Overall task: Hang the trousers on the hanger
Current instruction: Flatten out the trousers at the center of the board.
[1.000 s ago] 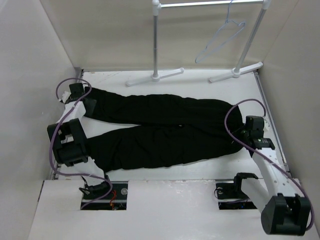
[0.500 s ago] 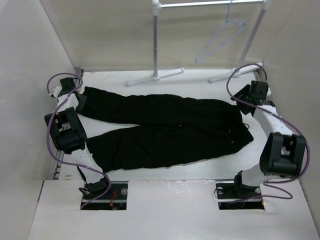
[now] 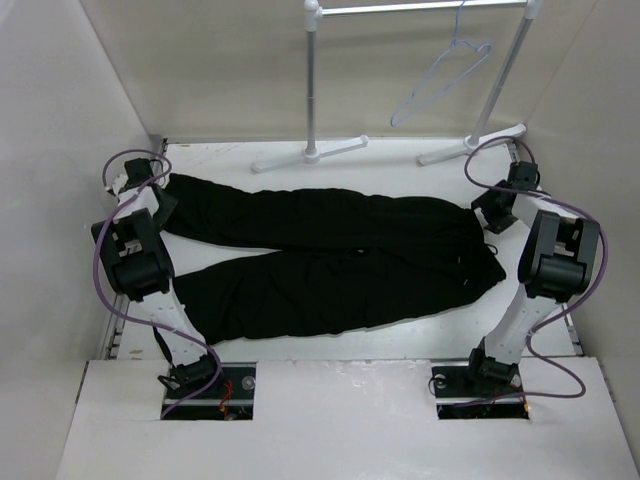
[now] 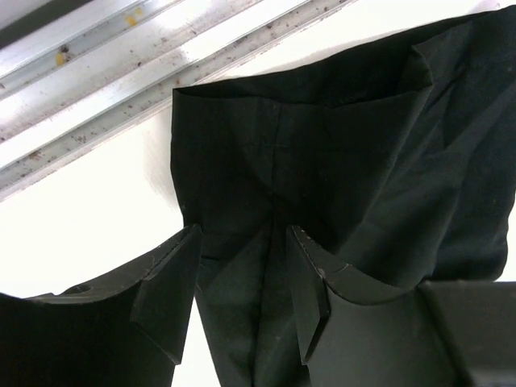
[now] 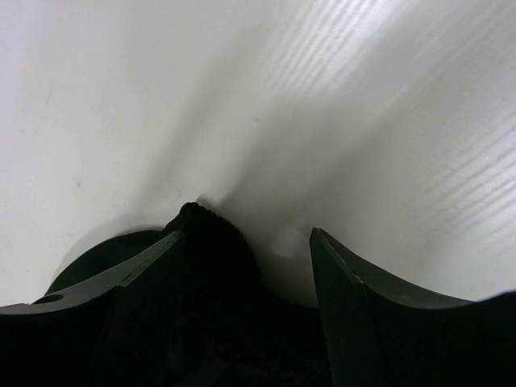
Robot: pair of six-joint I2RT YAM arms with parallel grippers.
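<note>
The black trousers (image 3: 330,250) lie flat across the white table (image 3: 350,345), leg ends at the left and waist at the right. The pale lavender hanger (image 3: 440,85) hangs from the rail at the back right, far from both arms. My left gripper (image 3: 157,200) is at the far-left leg end. In the left wrist view, my left gripper (image 4: 242,230) stands open, its fingers straddling a raised fold of the trousers (image 4: 322,145) at the cuff. My right gripper (image 3: 490,215) is at the waist's far corner. In the right wrist view, my right gripper (image 5: 246,234) is open, with the trousers (image 5: 210,242) bunched beside its left finger.
A white rail stand has its pole (image 3: 313,80) and feet (image 3: 310,155) along the back edge. White walls close in on the left and right. An aluminium track (image 4: 121,64) runs along the table's left edge beside the cuff.
My right arm swung from the near right up to the waist's far corner, and its jaws opened. My left gripper moved out past the cuff and came back onto it.
</note>
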